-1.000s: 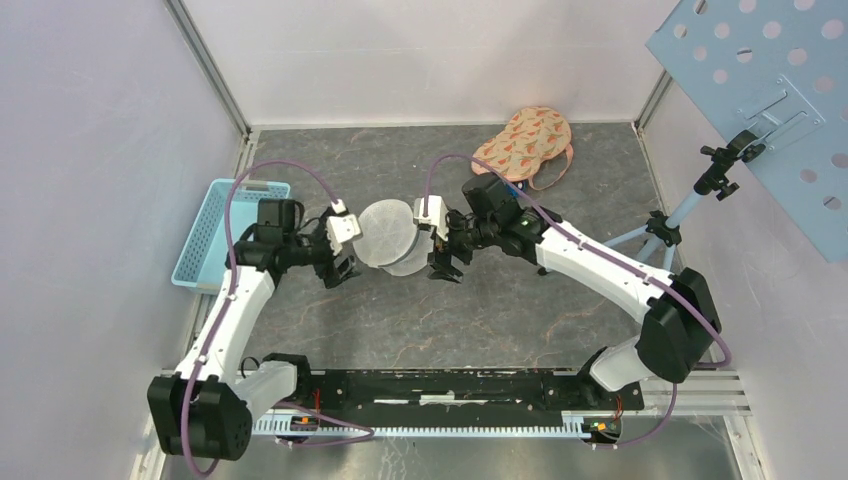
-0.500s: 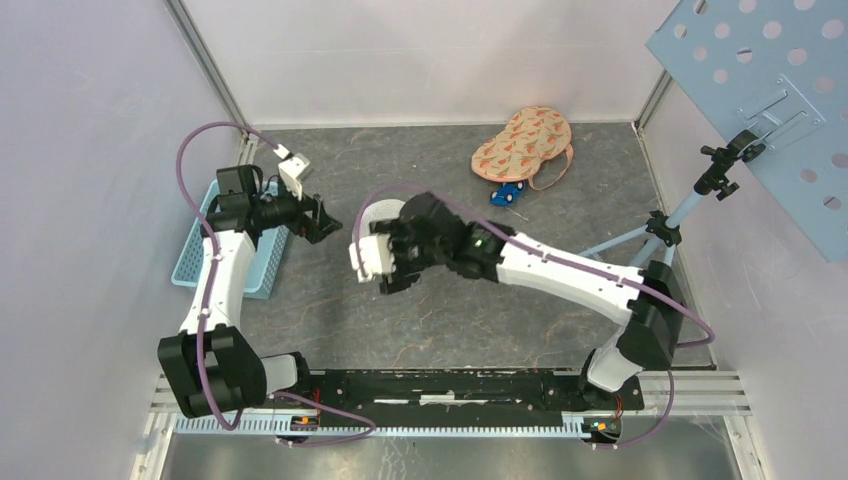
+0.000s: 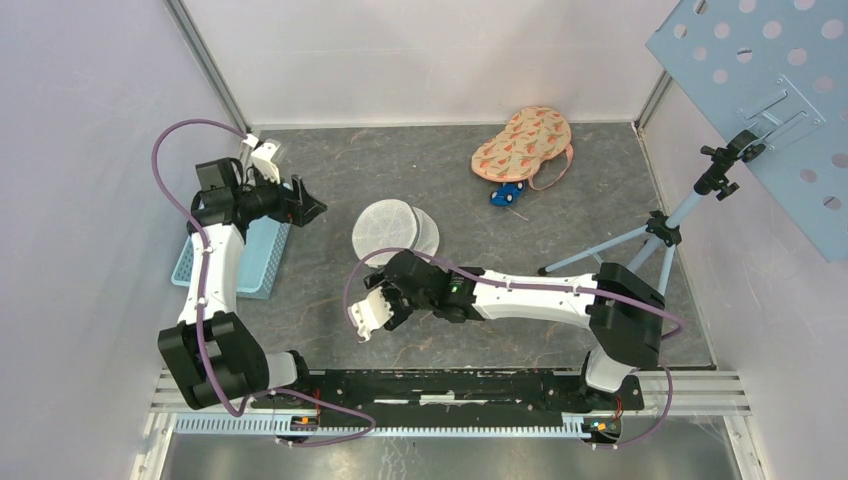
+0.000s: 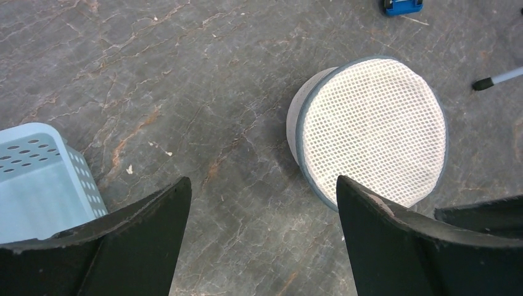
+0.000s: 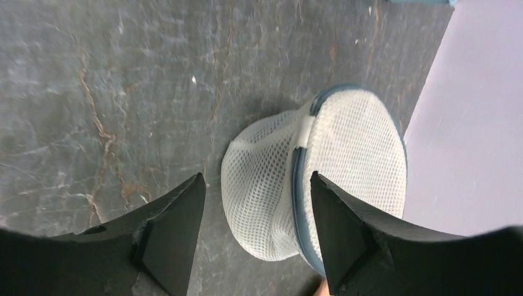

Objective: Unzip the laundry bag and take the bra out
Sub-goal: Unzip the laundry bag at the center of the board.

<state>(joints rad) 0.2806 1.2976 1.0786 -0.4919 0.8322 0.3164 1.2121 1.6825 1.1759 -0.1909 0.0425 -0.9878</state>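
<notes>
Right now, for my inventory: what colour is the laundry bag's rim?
Laundry bag rim: blue-grey; best in left wrist view.

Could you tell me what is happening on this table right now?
Two robot arms are positioned around a white mesh laundry bag lying mid-table. The patterned bra sits near the far edge, well apart from the bag, so it appears to be out. The left gripper hovers open beside the blue basket, and the right gripper is open on the bag's near side. Neither holds anything.

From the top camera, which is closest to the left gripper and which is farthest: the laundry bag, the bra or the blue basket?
1. The blue basket, right beside the left gripper, on the left edge.
2. The mesh laundry bag, mid-table.
3. The bra, back right.
</notes>
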